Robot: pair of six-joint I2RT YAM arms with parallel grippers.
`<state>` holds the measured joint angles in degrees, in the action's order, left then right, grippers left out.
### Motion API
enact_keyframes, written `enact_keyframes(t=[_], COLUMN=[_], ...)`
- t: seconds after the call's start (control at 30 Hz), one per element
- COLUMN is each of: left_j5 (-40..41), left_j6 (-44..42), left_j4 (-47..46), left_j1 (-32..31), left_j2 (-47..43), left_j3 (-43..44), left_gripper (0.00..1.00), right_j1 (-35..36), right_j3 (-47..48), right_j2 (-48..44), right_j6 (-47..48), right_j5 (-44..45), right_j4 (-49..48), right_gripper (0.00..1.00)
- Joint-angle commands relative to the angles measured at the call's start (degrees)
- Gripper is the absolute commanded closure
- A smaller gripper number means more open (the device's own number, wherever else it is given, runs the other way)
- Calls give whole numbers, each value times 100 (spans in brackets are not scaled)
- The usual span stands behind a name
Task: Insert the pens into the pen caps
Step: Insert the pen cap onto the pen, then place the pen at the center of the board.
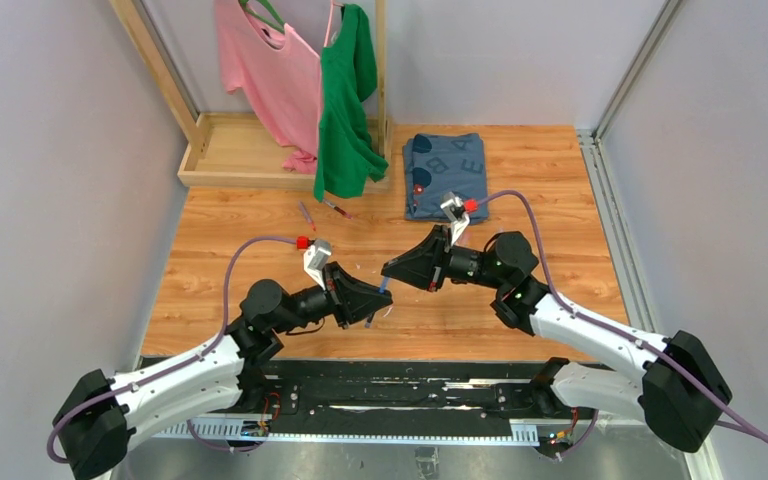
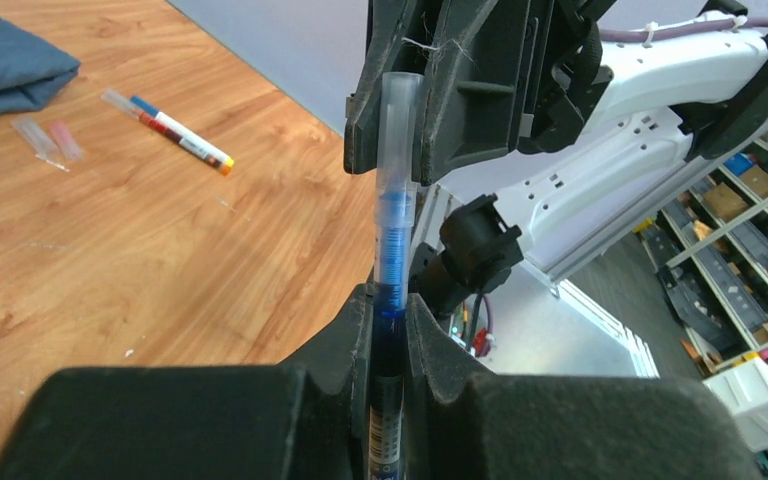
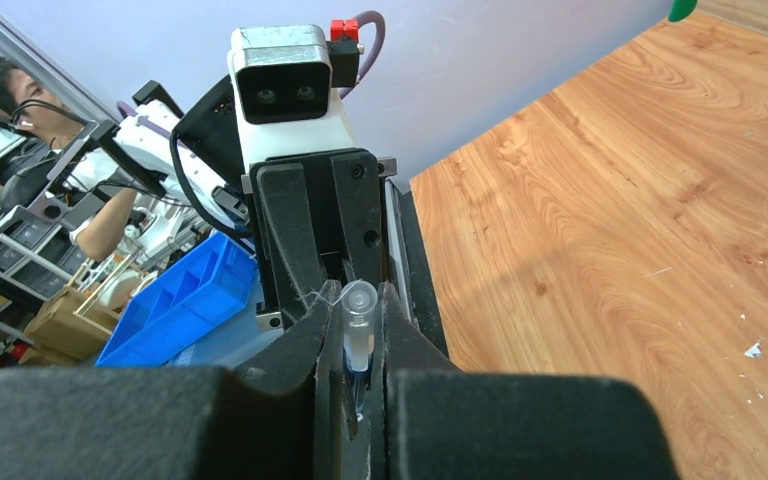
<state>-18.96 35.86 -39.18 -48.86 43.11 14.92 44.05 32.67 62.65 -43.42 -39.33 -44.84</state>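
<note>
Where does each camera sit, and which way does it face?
Top external: above, behind the bases, looking down on the wooden table; left arm and right arm show.
Left wrist: looks along its own jaws, shut on the pen, toward the right jaws.
Right wrist: looks along its own jaws, shut on the clear cap, toward the left jaws.
Shared: both wrist views show pen and cap.

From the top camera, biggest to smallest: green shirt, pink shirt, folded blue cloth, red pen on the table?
1. Green shirt and pink shirt: about alike, the pink partly hidden.
2. Folded blue cloth.
3. Red pen, by far the smallest.
</note>
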Motion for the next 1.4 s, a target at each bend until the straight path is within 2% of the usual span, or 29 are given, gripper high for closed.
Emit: enact_keyframes(t=[0.0, 0.17, 0.27, 0.4, 0.53, 0.63, 0.7, 0.83, 0.93, 1.03, 1.17, 1.37], left_j5=[479, 183, -85, -555, -897, -1042, -935, 63, 889, 1432, 1478, 1653], left_j6=[392, 406, 146, -406, -879, -1081, -1170, -1442, -1555, -1503, -1473, -1396], left_j4=[-1695, -1654, -1319, -958, -688, -416, -272, 807, 1662, 2080, 2207, 2331], left_j1=[465, 536, 536, 536, 536, 536, 536, 536, 567, 741, 990, 1028], left_j2=[-122, 72, 177, 391, 587, 578, 406, 0, -34, 46, 49, 56], left_j3=[489, 628, 633, 338, 2, -134, -246, -226, -30, 73, 139, 179], left_gripper=[100, 100, 99, 79, 55, 41, 36, 20, 16, 15, 15, 15], right_j1=[644, 772, 560, 298, 217, 18, -154, -893, -1591, -2184, -2543, -3035], right_j3=[-456, -286, 216, 902, 1025, 1270, 1522, 2148, 2515, 2974, 3471, 4131], right_j2=[245, 324, 4, -416, -672, -713, -687, -264, 249, 1088, 2012, 3196], right_j6=[151, 525, 930, 1342, 1406, 1572, 1944, 2579, 2941, 3273, 3607, 3696], right_j5=[-1095, -1154, -549, 1041, 2717, 3281, 3591, 4148, 4249, 4177, 4510, 4322], right_j4=[1235, 1964, 2955, 3867, 3790, 4195, 4696, 6216, 7042, 7866, 8362, 8561], right_gripper=[99, 99, 99, 99, 99, 100, 100, 99, 99, 100, 99, 99])
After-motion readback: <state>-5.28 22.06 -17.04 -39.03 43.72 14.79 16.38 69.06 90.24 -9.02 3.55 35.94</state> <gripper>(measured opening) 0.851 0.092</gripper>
